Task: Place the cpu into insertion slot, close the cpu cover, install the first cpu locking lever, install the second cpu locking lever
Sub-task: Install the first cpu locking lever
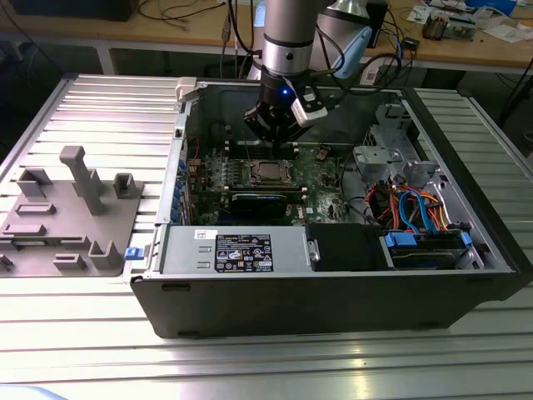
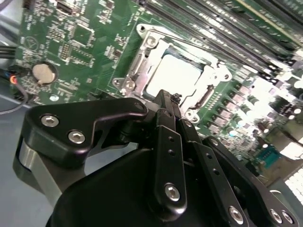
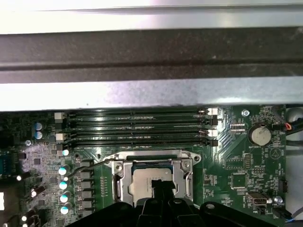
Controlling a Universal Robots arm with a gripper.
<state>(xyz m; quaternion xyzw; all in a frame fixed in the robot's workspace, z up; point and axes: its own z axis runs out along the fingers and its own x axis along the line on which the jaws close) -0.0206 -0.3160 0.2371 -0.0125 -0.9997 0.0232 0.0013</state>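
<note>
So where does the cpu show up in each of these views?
Exterior view: cpu mid-motherboard, just below the gripper.
Second wrist view: cpu framed by the cpu cover, beyond the fingertips.
First wrist view: cpu under the memory slots.
Shared landmark: the memory slots.

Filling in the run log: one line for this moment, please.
cpu: seated in insertion slot | cpu cover: down | gripper: fingers together, above socket edge, holding nothing

The cpu (image 2: 176, 75) had a smooth, pale metal top that glared. The cpu cover (image 3: 153, 176) was bright silvery metal. The gripper (image 2: 171, 105) looked matt black, with shiny screws. The circuit board (image 2: 90, 42) was glossy green.
</note>
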